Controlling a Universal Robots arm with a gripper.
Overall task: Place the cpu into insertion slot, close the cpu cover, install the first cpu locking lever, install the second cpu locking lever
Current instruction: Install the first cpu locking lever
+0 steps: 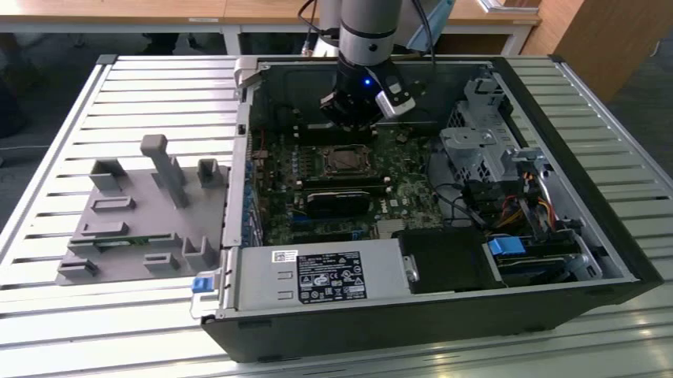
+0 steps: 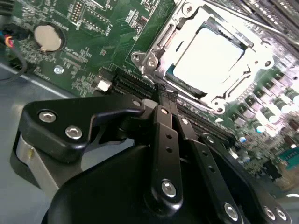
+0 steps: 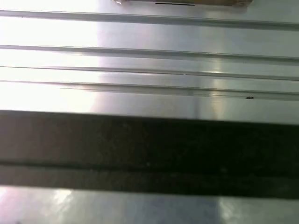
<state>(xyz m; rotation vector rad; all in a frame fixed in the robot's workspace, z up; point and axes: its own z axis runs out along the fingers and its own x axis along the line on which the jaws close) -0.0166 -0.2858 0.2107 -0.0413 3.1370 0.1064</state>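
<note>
On the exterior view's left, a grey fixture tray (image 1: 137,213) sits on the slatted table (image 1: 63,331), holding a thin green circuit board among its own upright pegs. To its right an open computer case (image 1: 421,315) holds the green motherboard (image 1: 410,177). The cpu (image 2: 212,56) already lies in the insertion slot (image 1: 344,160), and the cpu cover (image 2: 161,44) appears folded down around it — whether either locking lever is latched, I cannot tell. The gripper (image 2: 164,95) hangs just beside the socket, its fingers pressed together, holding nothing.
</note>
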